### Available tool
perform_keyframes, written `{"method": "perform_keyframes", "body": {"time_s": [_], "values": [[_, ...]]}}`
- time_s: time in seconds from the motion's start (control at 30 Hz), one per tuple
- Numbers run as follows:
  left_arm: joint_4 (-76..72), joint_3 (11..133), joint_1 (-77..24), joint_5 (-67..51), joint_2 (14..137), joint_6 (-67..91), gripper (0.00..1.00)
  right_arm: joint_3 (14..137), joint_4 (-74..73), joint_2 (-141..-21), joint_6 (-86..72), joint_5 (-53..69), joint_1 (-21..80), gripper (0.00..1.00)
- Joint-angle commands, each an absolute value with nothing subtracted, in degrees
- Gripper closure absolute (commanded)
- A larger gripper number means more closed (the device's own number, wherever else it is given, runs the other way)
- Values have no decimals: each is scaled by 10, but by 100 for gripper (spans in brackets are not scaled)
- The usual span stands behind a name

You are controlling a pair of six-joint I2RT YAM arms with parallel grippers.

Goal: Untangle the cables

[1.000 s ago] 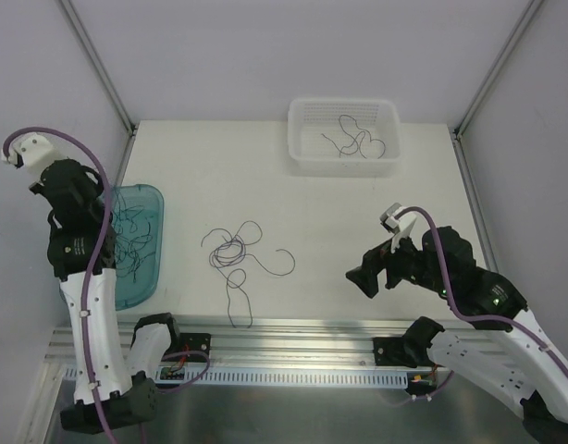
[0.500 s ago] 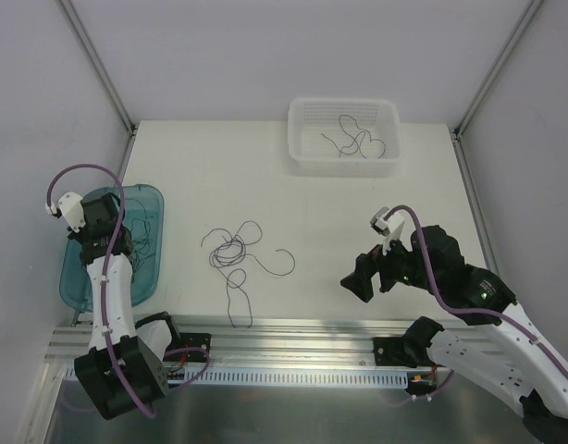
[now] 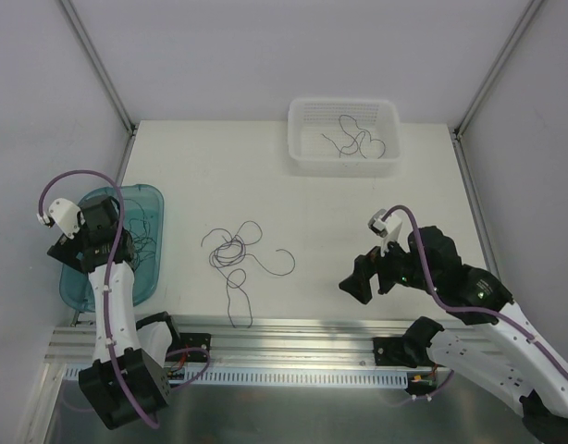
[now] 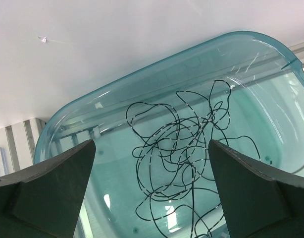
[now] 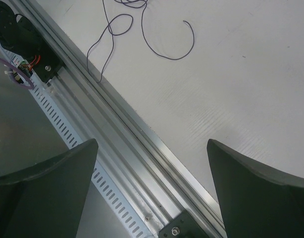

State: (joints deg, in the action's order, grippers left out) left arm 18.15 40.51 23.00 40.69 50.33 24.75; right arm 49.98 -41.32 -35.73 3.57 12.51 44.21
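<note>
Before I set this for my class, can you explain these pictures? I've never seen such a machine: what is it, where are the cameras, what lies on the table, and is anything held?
These are two robot arms bolted at the near edge of the table. The wide picture looks down from above; the other two come from a camera on each wrist. The left gripper hangs open over a teal tray holding tangled cables. The right gripper is open above the table's front edge. Loose cables lie mid-table, and a few strands lie in a white basket. Nothing is held.
</note>
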Motion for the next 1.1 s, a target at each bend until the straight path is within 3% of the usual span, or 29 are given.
{"method": "perform_keyframes", "body": {"time_s": [0.0, 0.23, 0.4, 0.6, 0.83, 1.07], "values": [[168, 406, 235, 417, 488, 258, 1, 500, -390, -363, 25, 139, 445, 3], [170, 398, 235, 432, 465, 271, 1, 504, -391, -372, 28, 140, 445, 3], [155, 416, 227, 300, 475, 240, 1, 506, -388, -380, 25, 145, 445, 3], [145, 446, 151, 280, 486, 141, 1, 530, -396, -404, 25, 147, 445, 3], [205, 502, 63, 116, 482, 103, 1, 566, -408, -444, 16, 133, 445, 3], [283, 549, 55, -77, 485, 142, 1, 530, -360, -453, -20, 123, 447, 3]]}}
